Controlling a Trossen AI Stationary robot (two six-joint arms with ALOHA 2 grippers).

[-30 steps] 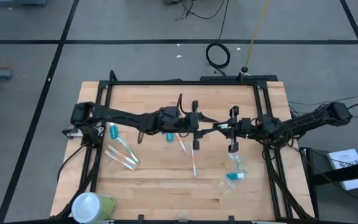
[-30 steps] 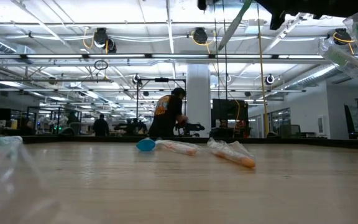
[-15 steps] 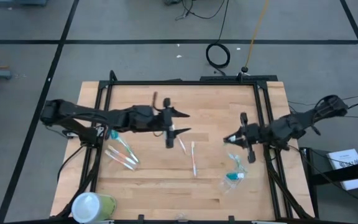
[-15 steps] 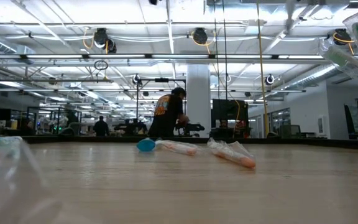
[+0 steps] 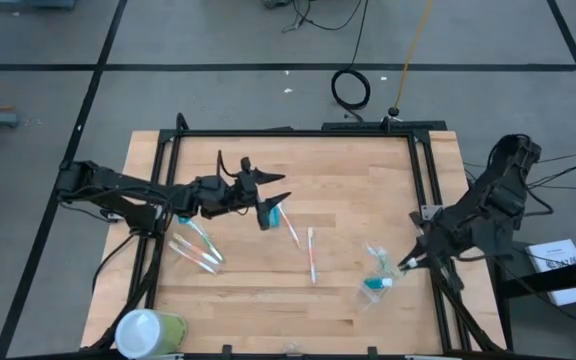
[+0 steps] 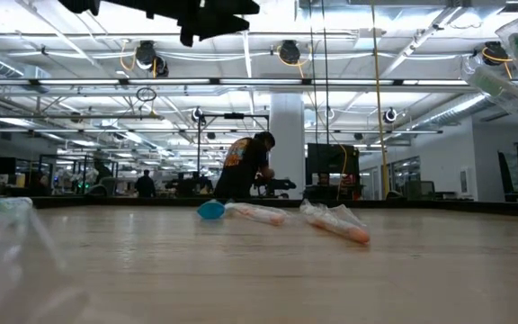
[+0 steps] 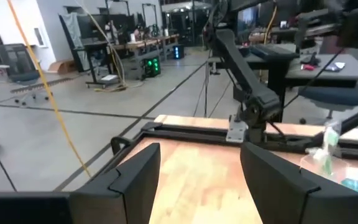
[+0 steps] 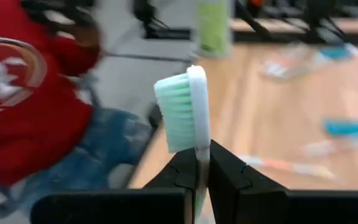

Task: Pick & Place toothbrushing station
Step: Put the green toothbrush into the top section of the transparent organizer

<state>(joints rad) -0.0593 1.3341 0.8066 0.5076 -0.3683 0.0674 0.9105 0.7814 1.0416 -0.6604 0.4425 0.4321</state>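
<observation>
A: Right gripper at the table's right edge is clamped on a green-bristled toothbrush, head standing upright between its jaws.

B: And the left gripper?

A: Jaws apart, holding nothing, over the wooden table left of centre.

B: Largest item?

A: Yellow-green container, near-left corner. Then the orange toothbrush mid-table, then the teal tube in clear wrap near the right gripper

White toothbrush with mint-green bristles, teal tube, pale wood table, yellow-green container
</observation>
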